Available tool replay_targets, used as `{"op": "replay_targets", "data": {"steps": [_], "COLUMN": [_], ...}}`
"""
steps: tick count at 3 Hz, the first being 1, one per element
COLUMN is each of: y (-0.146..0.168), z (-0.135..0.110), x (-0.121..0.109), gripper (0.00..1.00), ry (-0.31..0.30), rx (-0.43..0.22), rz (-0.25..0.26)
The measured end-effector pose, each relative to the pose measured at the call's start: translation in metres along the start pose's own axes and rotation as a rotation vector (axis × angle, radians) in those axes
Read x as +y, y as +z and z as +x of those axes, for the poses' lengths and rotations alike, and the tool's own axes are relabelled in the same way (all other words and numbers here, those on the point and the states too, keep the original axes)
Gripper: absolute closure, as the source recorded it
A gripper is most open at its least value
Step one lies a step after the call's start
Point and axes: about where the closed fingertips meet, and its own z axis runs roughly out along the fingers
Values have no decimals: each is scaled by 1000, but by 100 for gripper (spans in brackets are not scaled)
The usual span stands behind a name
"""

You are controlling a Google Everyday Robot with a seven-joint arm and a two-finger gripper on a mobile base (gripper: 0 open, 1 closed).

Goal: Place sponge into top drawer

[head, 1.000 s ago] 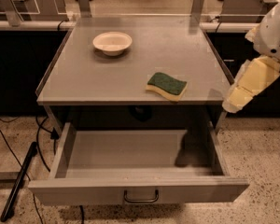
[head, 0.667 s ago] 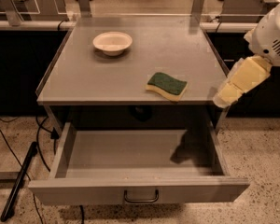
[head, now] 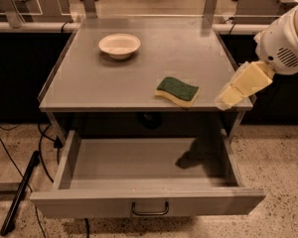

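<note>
The sponge (head: pixel 177 91), dark green on yellow foam, lies on the grey table top (head: pixel 114 78) near its front right edge. The top drawer (head: pixel 148 202) below is pulled open and shows a bare grey floor, with a dark bar handle on its front panel. My gripper (head: pixel 230 96) hangs at the right, above the table's front right corner, a short way to the right of the sponge and apart from it. It holds nothing that I can see.
A cream round bowl (head: pixel 119 45) stands at the back left of the table top. Black cables and a dark rod (head: pixel 20 192) lie on the speckled floor at the left. Desks and posts stand behind the table.
My gripper has moved left, closer to the sponge. Its shadow in the drawer has shifted left. The sponge, bowl and drawer have not moved.
</note>
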Motion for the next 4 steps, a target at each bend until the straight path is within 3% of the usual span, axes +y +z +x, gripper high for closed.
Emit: {"op": "replay_targets", "data": {"steps": [1,4], "y": [8,75], "z": [1,-40], "x": [1,16], "gripper": [0,0], "ry": [10,-3], "rx": [-11,-105], "rz": [-2,-79]}}
